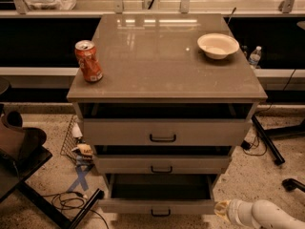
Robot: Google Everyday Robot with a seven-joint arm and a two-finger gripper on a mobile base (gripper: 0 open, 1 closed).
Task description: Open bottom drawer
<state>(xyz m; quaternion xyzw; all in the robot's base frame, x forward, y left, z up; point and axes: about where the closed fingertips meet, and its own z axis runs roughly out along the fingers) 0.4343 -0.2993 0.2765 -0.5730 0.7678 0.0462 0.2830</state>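
White arm, cream tip

The arm (269, 215) is glossy white, made of smooth rounded tube-like segments joined by a ringed seam. Its gripper (221, 209), just beside the right end of the bottom drawer (143, 206), looks cream-yellow.
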